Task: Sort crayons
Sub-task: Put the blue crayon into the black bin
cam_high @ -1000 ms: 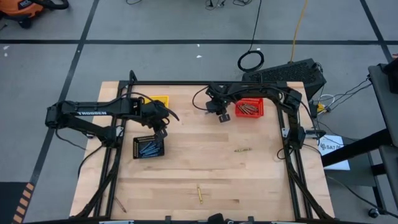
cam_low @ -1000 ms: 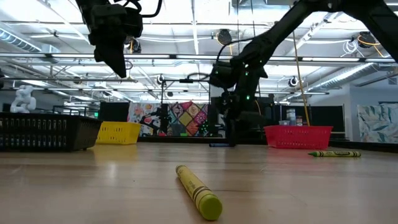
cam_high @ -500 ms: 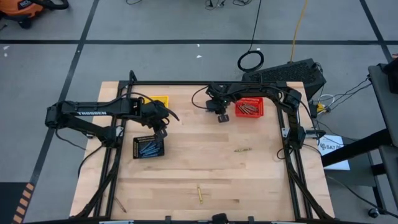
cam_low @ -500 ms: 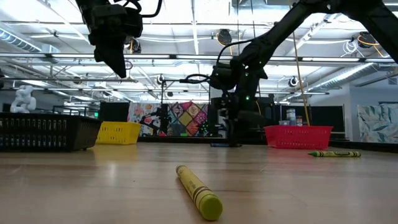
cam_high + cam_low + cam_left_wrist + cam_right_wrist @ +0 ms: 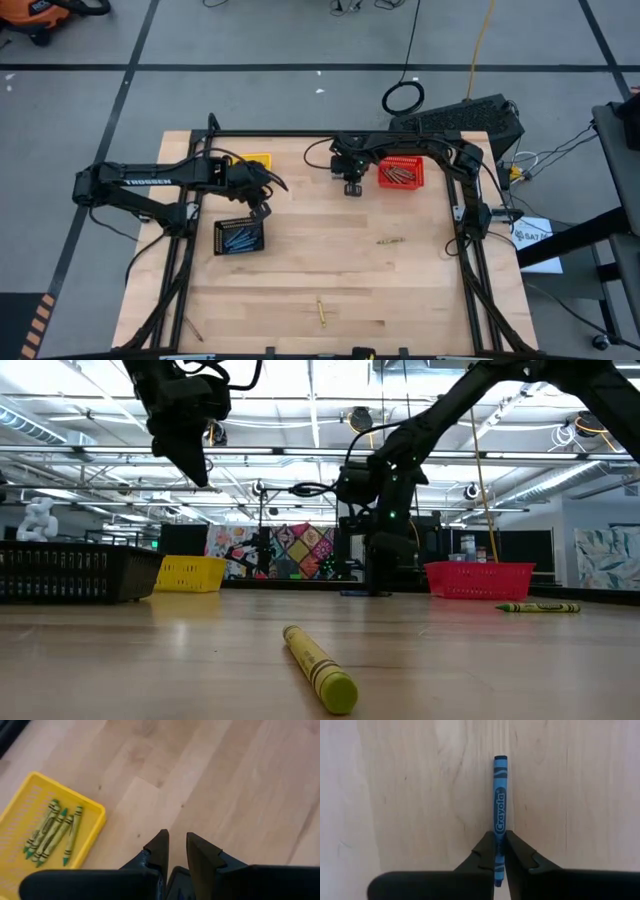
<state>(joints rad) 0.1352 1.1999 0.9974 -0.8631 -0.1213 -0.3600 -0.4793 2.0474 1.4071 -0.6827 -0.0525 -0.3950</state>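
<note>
Right hand pinching blue crayon near one end, flat on table beside red basket; could pivot, slip or drop in lifting.

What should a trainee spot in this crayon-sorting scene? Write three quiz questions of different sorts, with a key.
1. True or false: the right gripper is shut on a blue crayon lying on the table.
2. Which basket holds the blue crayons in the high view? A) yellow B) red C) black basket
3. Fill in: the crayons in the yellow basket, seen in the left wrist view, are ____ in colour.

Key: 1 true; 2 C; 3 green.
</note>
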